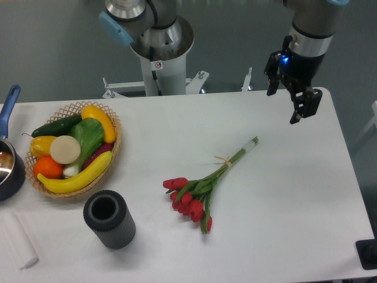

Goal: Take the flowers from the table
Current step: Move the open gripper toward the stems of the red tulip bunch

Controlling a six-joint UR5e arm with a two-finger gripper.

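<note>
I hover my gripper [288, 97], fingers spread and empty, well apart from the red tulips [203, 186] lying on the white table [283, 224]; approaching comes first, so next I must descend over their tied stems.

At the left of the frame sits a woven basket [115, 143], piled with a banana [75, 177], a cucumber [56, 125], an orange [48, 168] and a yellow pepper [41, 145]. Just below it stands a dark grey ribbed cup [109, 219], upright. At the far left edge, a dark pot [12, 174] with a blue handle [8, 103]. A slim white tube-like object [16, 242] lies in the lower left corner.
</note>
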